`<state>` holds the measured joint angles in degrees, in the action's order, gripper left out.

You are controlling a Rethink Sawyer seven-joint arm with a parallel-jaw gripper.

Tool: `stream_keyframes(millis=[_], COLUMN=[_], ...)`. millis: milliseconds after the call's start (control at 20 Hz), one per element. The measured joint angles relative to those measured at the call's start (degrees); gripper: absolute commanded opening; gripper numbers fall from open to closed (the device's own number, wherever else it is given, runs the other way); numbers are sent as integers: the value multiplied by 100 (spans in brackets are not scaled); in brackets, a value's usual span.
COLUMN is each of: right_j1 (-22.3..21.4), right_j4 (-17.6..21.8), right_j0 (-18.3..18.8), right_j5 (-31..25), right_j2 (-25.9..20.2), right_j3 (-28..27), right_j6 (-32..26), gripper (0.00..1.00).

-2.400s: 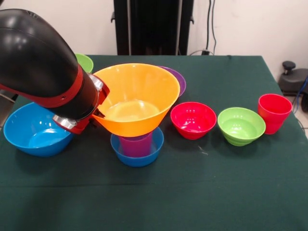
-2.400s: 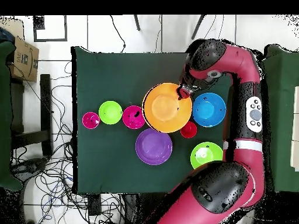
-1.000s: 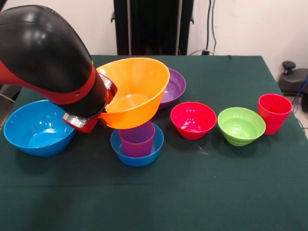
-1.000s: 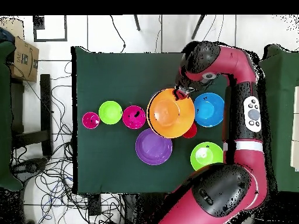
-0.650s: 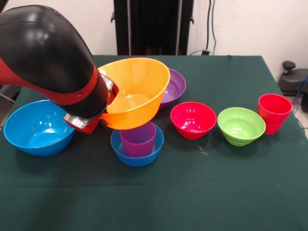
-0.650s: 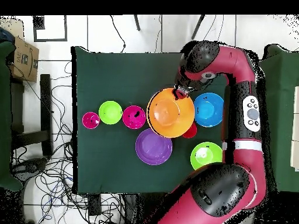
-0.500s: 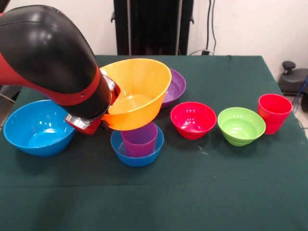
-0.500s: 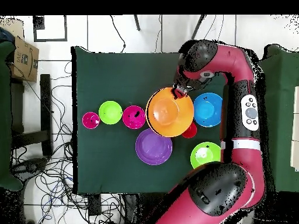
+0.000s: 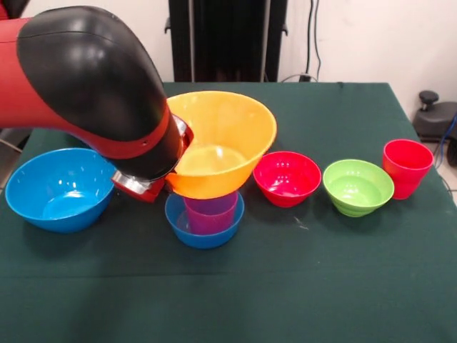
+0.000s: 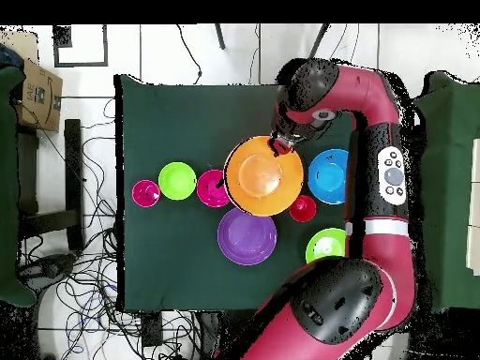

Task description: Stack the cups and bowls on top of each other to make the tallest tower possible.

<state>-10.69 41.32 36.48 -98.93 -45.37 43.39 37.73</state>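
My gripper is shut on the left rim of the large yellow bowl. The bowl hangs nearly level right over the purple cup, which stands inside the small blue bowl. The bowl's underside sits at the cup's rim; whether they touch I cannot tell. To the left lies the large blue bowl. On the right stand a red-pink bowl, a small lime green bowl and a red cup.
In the overhead view a large purple bowl, a second red cup and a large lime green bowl lie close to the robot's base. My bulky arm fills the left of the front view. A cardboard box sits off the table.
The arm has carried the yellow bowl sideways, toward the red-pink bowl, and levelled it. It now sits centred over the purple cup and covers the large purple bowl in the front view.
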Motion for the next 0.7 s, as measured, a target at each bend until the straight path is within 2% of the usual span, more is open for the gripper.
stream_keyframes(millis=[700], right_j1=[-1], right_j4=[43], right_j0=[-282], right_j5=[-344], right_j2=[121], right_j3=[-54], right_j6=[0], gripper=[0])
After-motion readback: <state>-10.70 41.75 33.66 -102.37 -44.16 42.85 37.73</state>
